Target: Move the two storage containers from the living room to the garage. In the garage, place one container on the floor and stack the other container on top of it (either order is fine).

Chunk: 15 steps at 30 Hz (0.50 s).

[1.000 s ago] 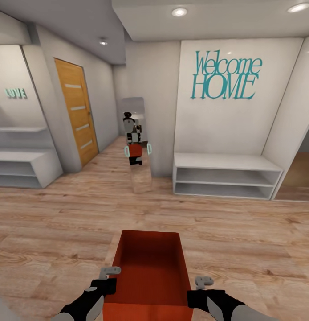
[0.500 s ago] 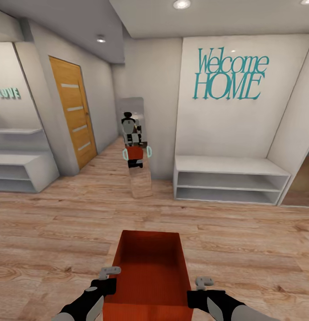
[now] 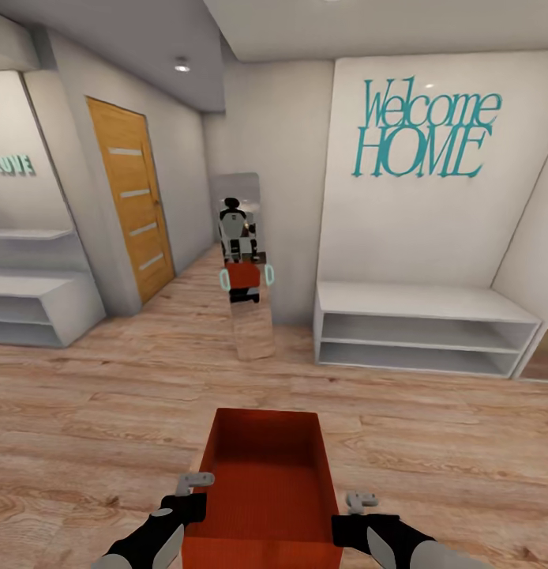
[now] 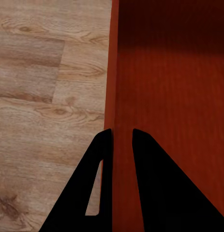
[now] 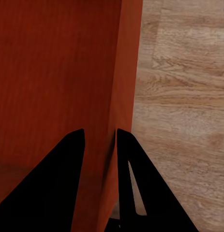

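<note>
From the head view, you carry one storage container (image 3: pixel 262 490) over the wood floor (image 3: pixel 84 411), held between the left gripper (image 3: pixel 193 479) and right gripper (image 3: pixel 361 499); this is the transport step. In the left wrist view the jaws are clenched on its side wall, and in the right wrist view the opposite wall sits between the jaws the same way, so next you must drive on and find the garage without loosening either grasp

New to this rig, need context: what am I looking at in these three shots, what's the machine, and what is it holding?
It is a simulated wheeled robot with two arms, driven remotely by a person. The big picture is from its head camera, looking down over both arms. The other two come from cameras near each gripper, looking along the fingers.

The left gripper and right gripper each pinch one side wall of an open orange-red bin, carried in front. In the wrist views the wall sits between the left fingers and the right fingers.

Ahead are a wood floor, a mirror reflecting the robot, a white shelf and an orange door.
</note>
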Tool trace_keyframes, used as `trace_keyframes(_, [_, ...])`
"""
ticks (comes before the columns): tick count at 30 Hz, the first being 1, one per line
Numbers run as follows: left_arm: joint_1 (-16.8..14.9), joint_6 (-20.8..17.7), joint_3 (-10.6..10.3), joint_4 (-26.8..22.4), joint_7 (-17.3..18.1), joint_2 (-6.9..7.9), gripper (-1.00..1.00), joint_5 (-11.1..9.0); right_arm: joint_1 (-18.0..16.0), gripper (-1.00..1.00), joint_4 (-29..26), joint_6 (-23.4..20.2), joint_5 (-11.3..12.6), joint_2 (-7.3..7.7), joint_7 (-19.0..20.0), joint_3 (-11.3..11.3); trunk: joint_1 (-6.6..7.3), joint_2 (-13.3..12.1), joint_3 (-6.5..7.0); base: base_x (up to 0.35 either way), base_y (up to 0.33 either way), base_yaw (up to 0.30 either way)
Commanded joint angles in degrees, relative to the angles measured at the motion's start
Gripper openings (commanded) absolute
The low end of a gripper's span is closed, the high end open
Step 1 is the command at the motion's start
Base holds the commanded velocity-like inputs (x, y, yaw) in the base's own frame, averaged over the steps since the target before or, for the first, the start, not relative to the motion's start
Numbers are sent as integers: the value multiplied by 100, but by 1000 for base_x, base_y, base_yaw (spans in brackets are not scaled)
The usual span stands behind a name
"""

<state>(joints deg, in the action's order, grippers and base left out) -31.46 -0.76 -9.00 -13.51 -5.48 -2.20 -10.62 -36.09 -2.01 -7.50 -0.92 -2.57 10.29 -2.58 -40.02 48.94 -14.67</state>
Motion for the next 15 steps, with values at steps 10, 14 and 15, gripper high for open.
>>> trace_keyframes(10, [-1,-12,-155,16,143,2,-100,-133,0,-100,-371,144,-22,169,18,-120,-4,5,-8,328,0,237])
trace_keyframes(14, [-1,-12,-155,16,143,6,-100,-133,0,-100,-371,144,-22,169,17,-120,-4,5,-8,328,0,257])
trace_keyframes(15, [-1,-12,-155,16,143,6,-100,-133,-1,-100,-371,144,-22,169,17,-120,-4,5,-8,328,0,258])
